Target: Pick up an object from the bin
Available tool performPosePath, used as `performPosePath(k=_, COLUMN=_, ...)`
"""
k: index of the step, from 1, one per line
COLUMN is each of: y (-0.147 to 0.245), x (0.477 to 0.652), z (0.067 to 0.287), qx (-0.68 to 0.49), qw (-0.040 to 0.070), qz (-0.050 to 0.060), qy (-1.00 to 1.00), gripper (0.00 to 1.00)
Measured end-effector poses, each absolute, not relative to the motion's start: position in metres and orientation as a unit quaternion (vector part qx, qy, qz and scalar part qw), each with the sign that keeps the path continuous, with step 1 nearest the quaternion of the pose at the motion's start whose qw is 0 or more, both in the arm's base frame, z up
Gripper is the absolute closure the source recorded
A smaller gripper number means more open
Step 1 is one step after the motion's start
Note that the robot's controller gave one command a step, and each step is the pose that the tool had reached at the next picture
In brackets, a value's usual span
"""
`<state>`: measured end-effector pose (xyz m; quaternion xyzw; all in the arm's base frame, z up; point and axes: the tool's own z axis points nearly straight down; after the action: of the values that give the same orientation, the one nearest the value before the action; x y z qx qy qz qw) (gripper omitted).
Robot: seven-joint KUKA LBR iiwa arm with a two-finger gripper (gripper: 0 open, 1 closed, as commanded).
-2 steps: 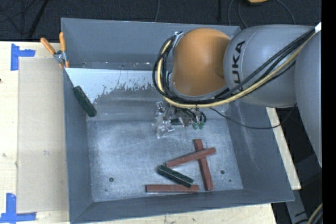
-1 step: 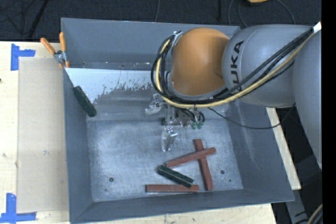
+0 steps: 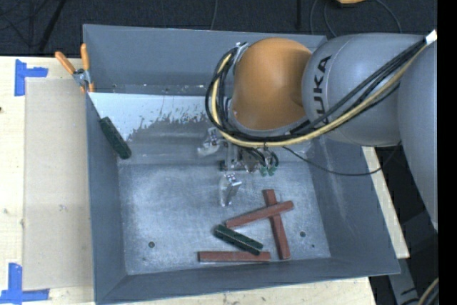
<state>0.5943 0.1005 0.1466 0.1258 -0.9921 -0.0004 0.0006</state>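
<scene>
My gripper hangs below the orange-covered wrist, over bare bin floor near the middle of the bin, with nothing seen in it. Just to its lower right lie two brown flat sticks crossed over each other, one slanting and one running toward the front. A dark green stick lies below the gripper, close to the front. A third brown stick lies flat along the front wall.
Another dark green stick leans against the sloping left wall, far from the gripper. The arm and its cables cover the bin's back right part. The left half of the floor is bare metal.
</scene>
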Motion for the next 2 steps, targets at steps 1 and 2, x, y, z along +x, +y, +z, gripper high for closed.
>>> performPosePath(k=1, y=0.0535, x=0.5330, z=0.0819, qx=0.155, qw=-0.002, qz=0.000, qy=-0.988, gripper=1.00)
performPosePath(k=2, y=0.0535, x=0.5330, z=0.0819, qx=0.155, qw=-0.002, qz=0.000, qy=-0.988, gripper=1.00)
